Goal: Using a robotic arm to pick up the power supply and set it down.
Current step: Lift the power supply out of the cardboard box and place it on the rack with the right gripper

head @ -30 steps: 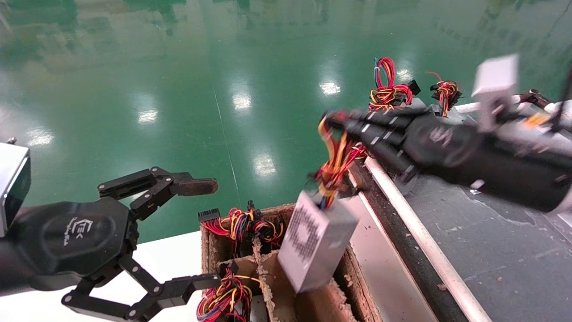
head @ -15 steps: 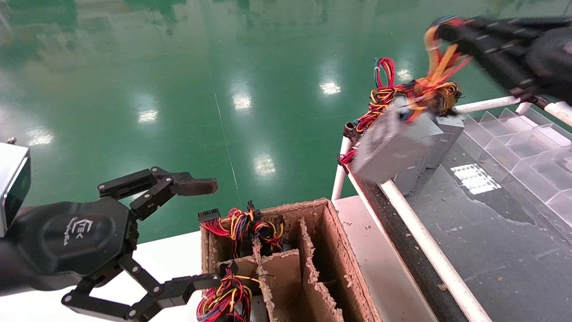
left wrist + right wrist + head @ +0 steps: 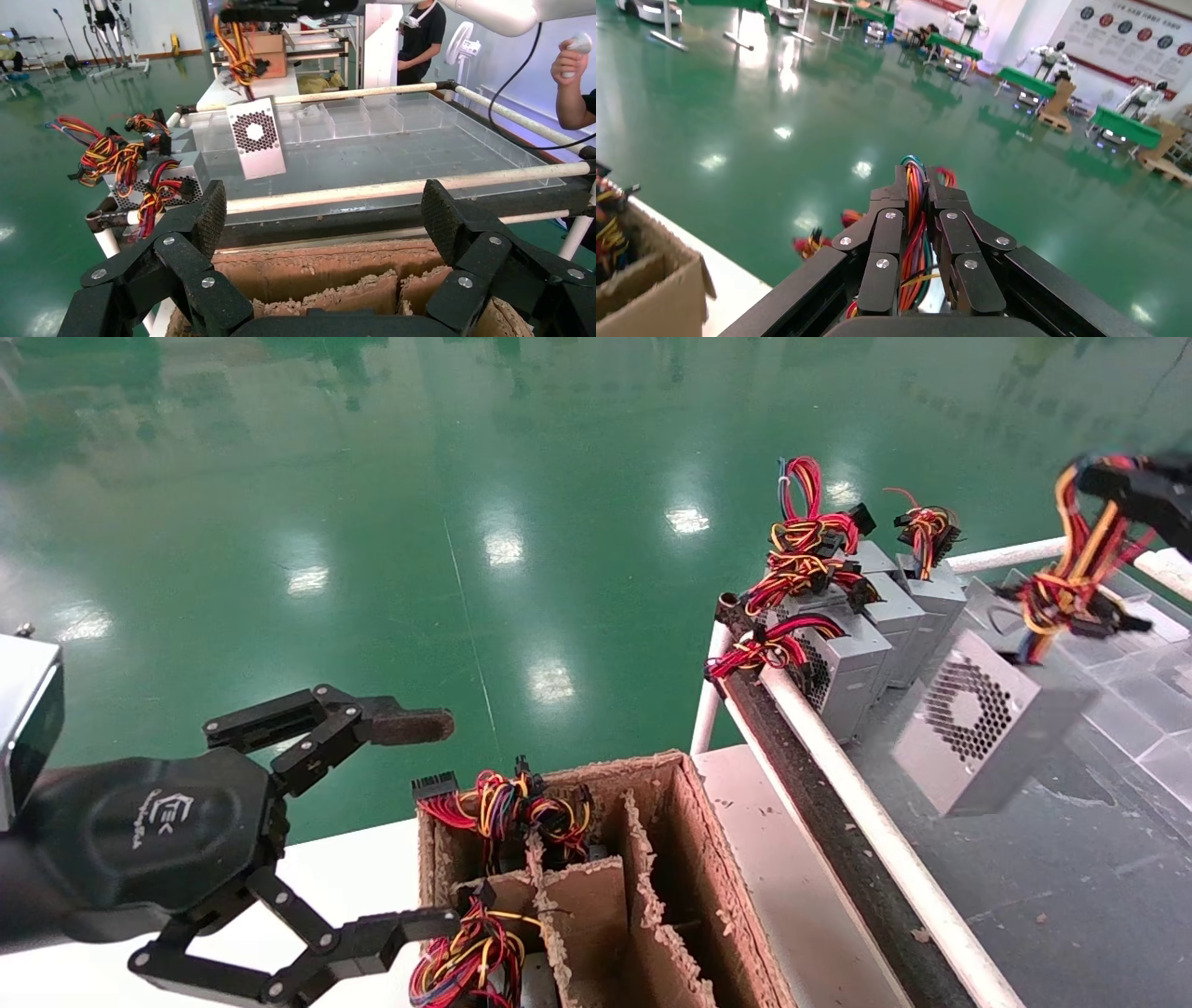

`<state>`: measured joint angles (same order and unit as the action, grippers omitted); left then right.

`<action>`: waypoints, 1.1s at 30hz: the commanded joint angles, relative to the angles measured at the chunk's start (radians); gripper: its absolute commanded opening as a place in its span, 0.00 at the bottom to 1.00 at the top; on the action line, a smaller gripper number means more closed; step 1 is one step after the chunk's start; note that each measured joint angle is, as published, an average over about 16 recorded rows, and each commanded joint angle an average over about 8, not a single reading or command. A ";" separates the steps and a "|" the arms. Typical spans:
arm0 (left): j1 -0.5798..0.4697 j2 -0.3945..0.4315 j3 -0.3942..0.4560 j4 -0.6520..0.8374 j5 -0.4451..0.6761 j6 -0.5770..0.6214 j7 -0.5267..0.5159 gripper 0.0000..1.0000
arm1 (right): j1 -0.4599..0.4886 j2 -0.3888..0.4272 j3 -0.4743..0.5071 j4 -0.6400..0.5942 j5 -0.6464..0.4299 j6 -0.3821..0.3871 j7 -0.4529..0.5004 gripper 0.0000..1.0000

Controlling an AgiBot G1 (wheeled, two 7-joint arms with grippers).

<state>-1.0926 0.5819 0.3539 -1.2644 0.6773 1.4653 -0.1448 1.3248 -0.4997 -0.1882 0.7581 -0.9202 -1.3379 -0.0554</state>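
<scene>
- My right tool (image 3: pixel 1108 481) is up at the far right of the head view, fingers pinched together on the wire bundle (image 3: pixel 1071 575) of the power supply (image 3: pixel 987 728). The right wrist view confirms it: red, orange and blue wires squeezed between the two black fingers (image 3: pixel 888 239).
- The power supply hangs from that bundle, tilted, its perforated vent side facing me. It is in the air above the dark conveyor surface (image 3: pixel 1043 896), which sits behind the white rail (image 3: pixel 866 812).
- From the left wrist view I see the same box (image 3: pixel 256 137) dangling over the clear-walled tray area (image 3: pixel 393 140), with the wires running up into the tool at the top of that picture. I cannot tell whether its lowest corner touches anything.
- Three more grey units (image 3: pixel 875 617) stand in a row at the far end of the conveyor surface, just beside the hanging one (their bundles stick up, one with a tall red-and-blue loop (image 3: pixel 801 486)).
- My left tool (image 3: pixel 372 822) is parked low on the left over the white surface (image 3: pixel 354 868), jaws spread wide and holding nothing; the upper finger has a brownish worn pad (image 3: pixel 410 726).
- Just beside it is the cardboard box (image 3: pixel 670 859) with dividers. The compartments on its left side hold wire bundles (image 3: pixel 503 808); the ones toward the rail look dark and I cannot see into them.
</scene>
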 commanded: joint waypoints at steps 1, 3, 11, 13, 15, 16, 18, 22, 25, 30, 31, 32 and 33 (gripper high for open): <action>0.000 0.000 0.000 0.000 0.000 0.000 0.000 1.00 | -0.009 0.014 0.002 -0.025 0.002 -0.018 -0.012 0.00; 0.000 0.000 0.000 0.000 0.000 0.000 0.000 1.00 | -0.019 0.020 -0.001 -0.044 -0.002 -0.031 -0.022 0.00; 0.000 0.000 0.000 0.000 0.000 0.000 0.000 1.00 | -0.015 -0.007 -0.033 -0.106 -0.036 -0.067 -0.036 0.00; 0.000 0.000 0.000 0.000 0.000 0.000 0.000 1.00 | -0.003 -0.025 -0.045 -0.115 -0.048 -0.075 -0.037 0.00; 0.000 0.000 0.000 0.000 0.000 0.000 0.000 1.00 | 0.013 -0.046 -0.056 -0.122 -0.060 -0.080 -0.039 0.00; 0.000 0.000 0.000 0.000 0.000 0.000 0.000 1.00 | 0.021 -0.057 -0.062 -0.126 -0.067 -0.081 -0.041 0.00; 0.000 0.000 0.000 0.000 0.000 0.000 0.000 1.00 | 0.039 -0.080 -0.072 -0.133 -0.081 -0.078 -0.047 0.00; 0.000 0.000 0.000 0.000 0.000 0.000 0.000 1.00 | 0.080 -0.124 -0.091 -0.155 -0.111 -0.060 -0.066 0.00; 0.000 0.000 0.000 0.000 0.000 0.000 0.000 1.00 | 0.112 -0.153 -0.104 -0.180 -0.135 -0.047 -0.081 0.00; 0.000 0.000 0.000 0.000 0.000 0.000 0.000 1.00 | 0.163 -0.195 -0.126 -0.234 -0.169 -0.043 -0.105 0.00; 0.000 0.000 0.000 0.000 0.000 0.000 0.000 1.00 | 0.173 -0.203 -0.130 -0.246 -0.175 -0.044 -0.110 0.00; 0.000 0.000 0.000 0.000 0.000 0.000 0.000 1.00 | 0.182 -0.210 -0.134 -0.258 -0.181 -0.045 -0.116 0.00; 0.000 0.000 0.000 0.000 0.000 0.000 0.000 1.00 | 0.191 -0.217 -0.137 -0.270 -0.187 -0.047 -0.122 0.05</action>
<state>-1.0927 0.5818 0.3543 -1.2644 0.6770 1.4651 -0.1446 1.5137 -0.7119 -0.3243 0.4892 -1.1050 -1.3874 -0.1769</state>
